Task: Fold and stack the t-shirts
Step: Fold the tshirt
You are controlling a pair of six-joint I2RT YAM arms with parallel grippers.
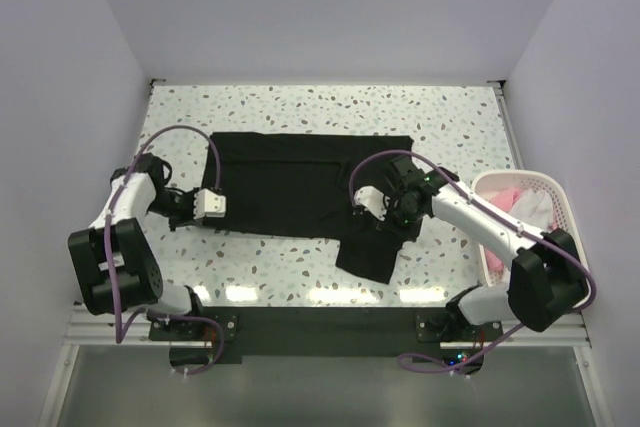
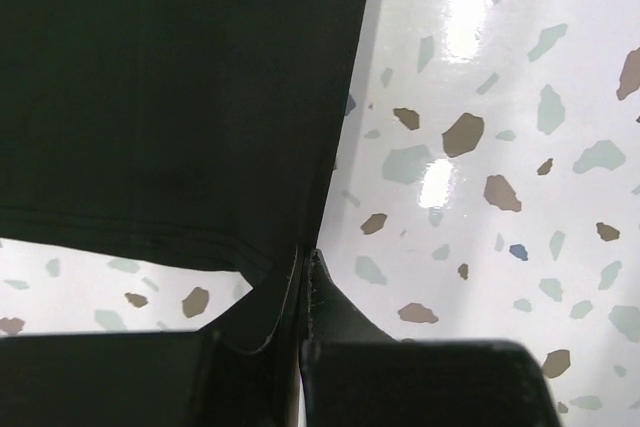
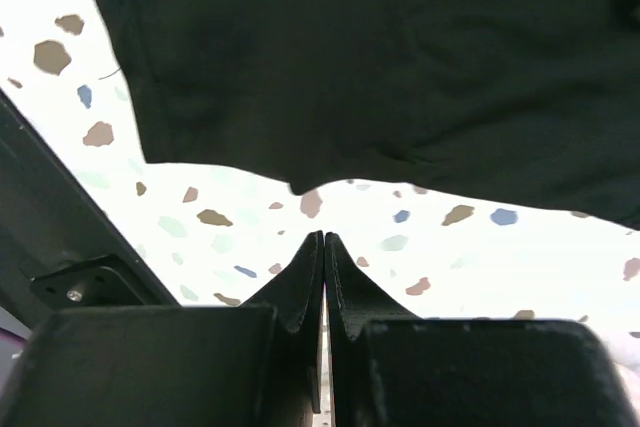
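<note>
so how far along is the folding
Done: nothing folded or stacked; the plain black fabric t-shirt lies spread on the speckled table. In hand: left fingers pinch its edge; right fingers are shut by its edge, empty. Left: folding it, plus the pink and white shirts in the white slatted basket.

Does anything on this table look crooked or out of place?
Only the black shirt: most of it lies flat, but a flap at its near right corner juts out toward the front, breaking the neat rectangle. The basket at the right, heaped with pink and white clothes, looks fine.
</note>
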